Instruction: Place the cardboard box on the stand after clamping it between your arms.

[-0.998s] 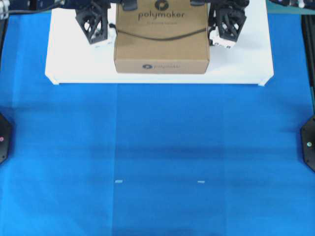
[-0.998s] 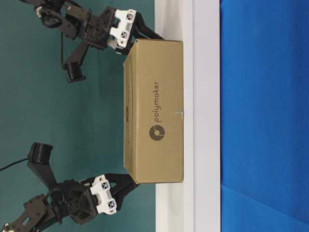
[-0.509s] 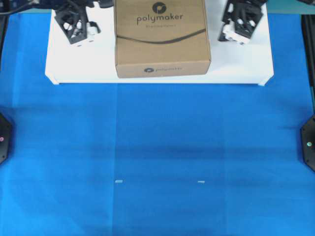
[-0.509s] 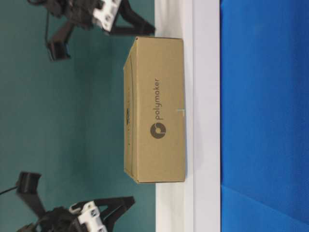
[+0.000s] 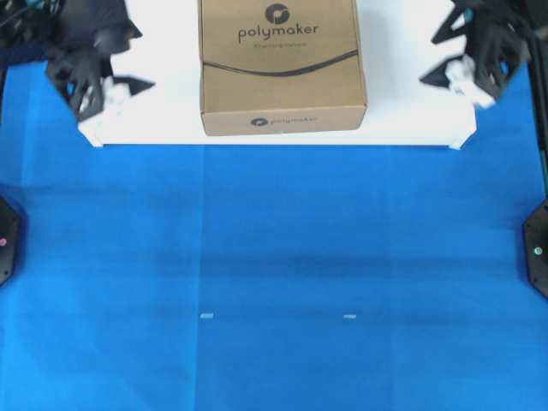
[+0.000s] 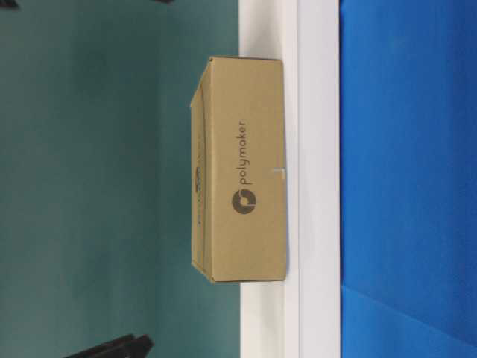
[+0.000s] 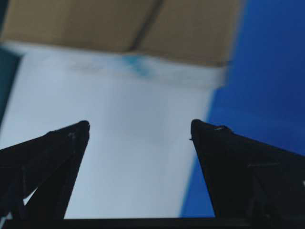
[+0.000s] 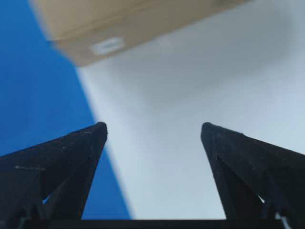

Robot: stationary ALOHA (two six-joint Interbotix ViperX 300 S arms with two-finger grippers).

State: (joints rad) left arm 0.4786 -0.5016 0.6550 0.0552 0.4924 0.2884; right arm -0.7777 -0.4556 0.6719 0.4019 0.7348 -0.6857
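Box flat on the white stand, logo side up, set mid-width with its front edge near the stand's front rim, on the blue table. Left tool open, fingers spread wide and empty, hanging over the stand's left front corner, well apart from the box. Right tool likewise open and empty, fingers apart, over the stand's right end, also clear of the box.

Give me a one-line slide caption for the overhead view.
Cardboard box resting on the white stand, both grippers open and clear.
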